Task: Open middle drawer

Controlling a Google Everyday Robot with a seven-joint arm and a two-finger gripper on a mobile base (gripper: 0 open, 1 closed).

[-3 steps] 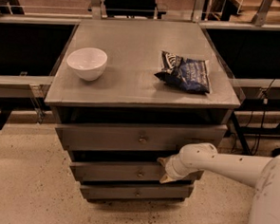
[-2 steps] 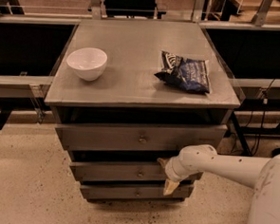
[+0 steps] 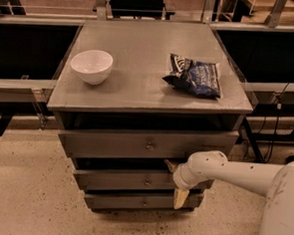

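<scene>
The middle drawer [image 3: 110,180] is a grey front with a small brass knob [image 3: 147,182], set between a wider top drawer [image 3: 110,143] and a narrower bottom drawer [image 3: 117,201]. It stands out a little from the cabinet, with a dark gap above it. My gripper [image 3: 175,181] is at the right part of the middle drawer front, to the right of the knob. It is open: one tan finger [image 3: 170,165] is at the drawer's top edge and the other [image 3: 181,198] hangs below its bottom edge.
A white bowl [image 3: 92,65] and a dark blue chip bag [image 3: 195,76] lie on the cabinet top [image 3: 133,91]. My white arm [image 3: 243,176] reaches in from the right. Dark shelving and rails flank the cabinet. Speckled floor [image 3: 27,192] lies in front.
The gripper's fingers have spread wider: the lower finger has swung down below the middle drawer's front. The arm and drawers have hardly moved.
</scene>
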